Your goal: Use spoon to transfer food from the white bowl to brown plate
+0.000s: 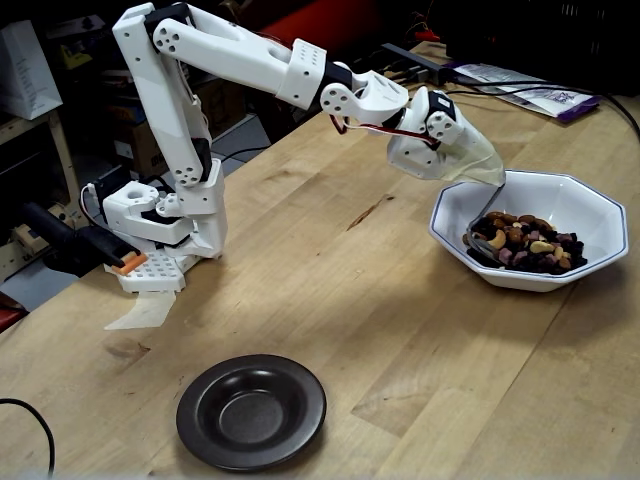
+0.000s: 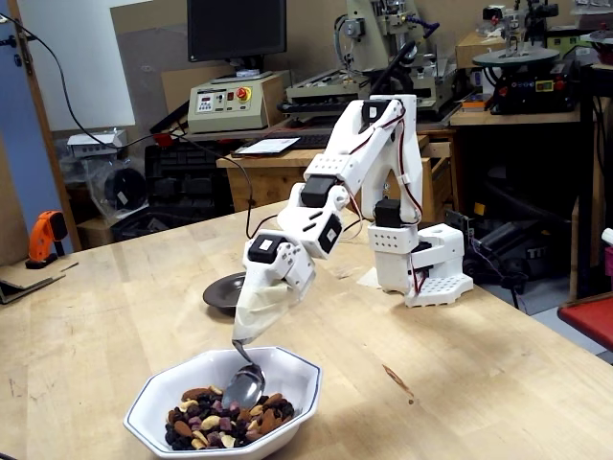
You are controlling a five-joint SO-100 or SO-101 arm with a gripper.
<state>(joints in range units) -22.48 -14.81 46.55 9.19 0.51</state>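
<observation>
At the near left of the wooden table [image 1: 330,300] in a fixed view sits the brown plate [image 1: 251,411], well apart from the rest. Farther right, the white bowl [image 1: 530,240] holds the food [image 1: 522,243], the spoon [image 2: 243,386] dipping into it. The gripper [image 2: 239,337], wrapped in cloth, carries that spoon; its jaws are closed.

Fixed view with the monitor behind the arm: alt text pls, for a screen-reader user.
A white robot arm's covered gripper dips a spoon into trail mix in a white octagonal bowl on a wooden table. A dark plate sits behind it.
</observation>
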